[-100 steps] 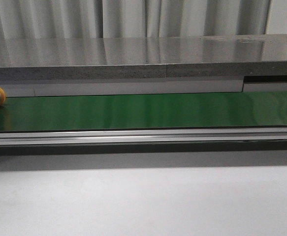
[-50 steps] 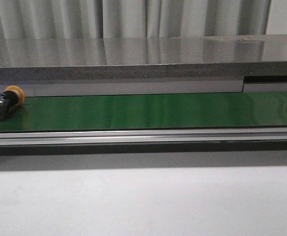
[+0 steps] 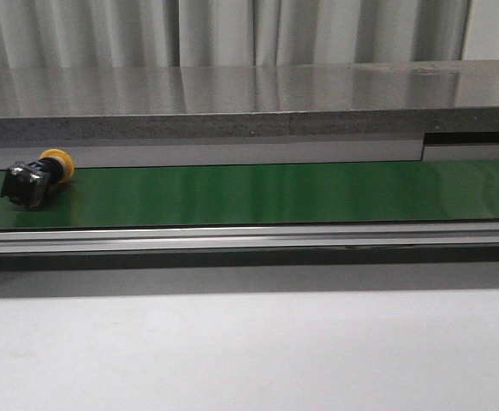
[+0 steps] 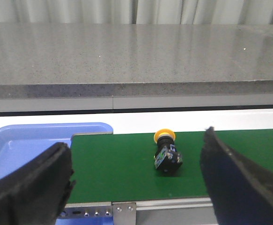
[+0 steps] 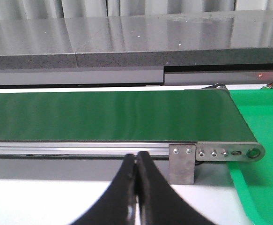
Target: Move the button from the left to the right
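One button [image 3: 37, 180] near green belt's [image 3: 275, 193] left end, long bare stretch rightward

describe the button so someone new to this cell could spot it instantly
Find the long green conveyor belt running across the front view below the grey stone ledge. Near its left end lies the button, tipped on its side. It is the only object on the belt: a round yellow-orange cap on a black blocky body.

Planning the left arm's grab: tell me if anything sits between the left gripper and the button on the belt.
Nothing visible does. The button lies on its side on the green belt, framed between the open fingers of the left gripper, with only bare belt in front of it. The blue tray sits off the belt's end.
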